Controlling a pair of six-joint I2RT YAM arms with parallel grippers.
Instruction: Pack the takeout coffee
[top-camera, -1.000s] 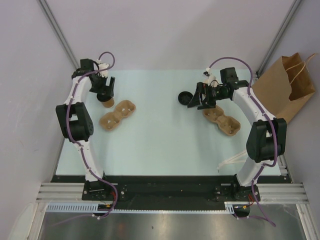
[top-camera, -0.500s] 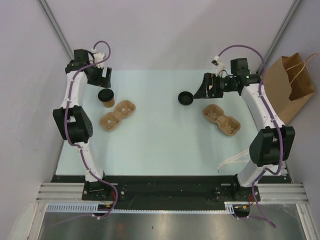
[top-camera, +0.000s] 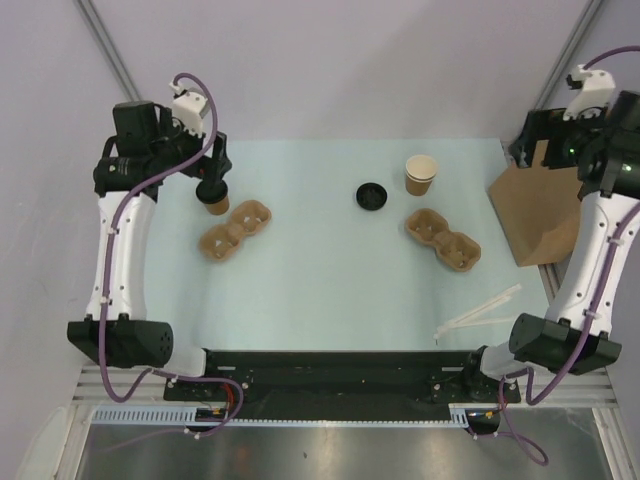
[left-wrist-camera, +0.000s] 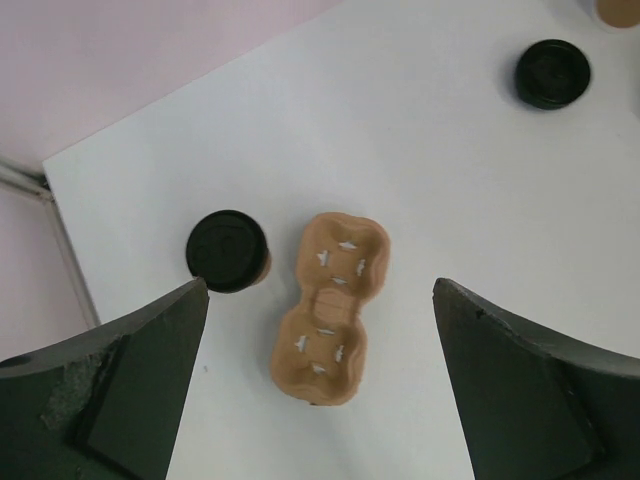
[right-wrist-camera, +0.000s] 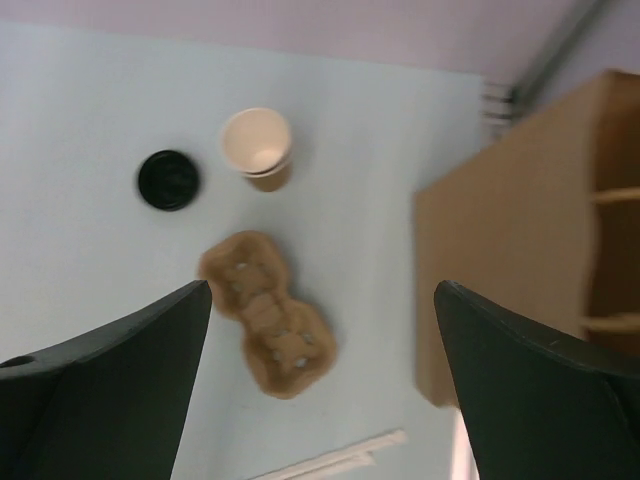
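The takeout coffee, a tan paper cup (top-camera: 421, 174) with a cream inside and no lid, stands upright at the back right of the table, also in the right wrist view (right-wrist-camera: 258, 145). A loose black lid (top-camera: 372, 195) lies left of it. A second cup capped with a black lid (left-wrist-camera: 228, 250) stands at the back left beside a brown pulp tray (left-wrist-camera: 330, 305). My left gripper (top-camera: 213, 172) is open and empty, high above that cup and tray. My right gripper (top-camera: 538, 145) is open and empty, raised high at the far right, well away from the cup.
A second pulp tray (top-camera: 443, 238) lies in front of the open cup. A brown paper bag (top-camera: 545, 205) lies at the right edge. Paper-wrapped straws (top-camera: 480, 308) lie at the front right. The table's back left corner (left-wrist-camera: 50, 165) is near the lidded cup.
My right gripper has pulled away to the right and upward, and the open cup now stands free. My left gripper has risen and moved back from the lidded cup.
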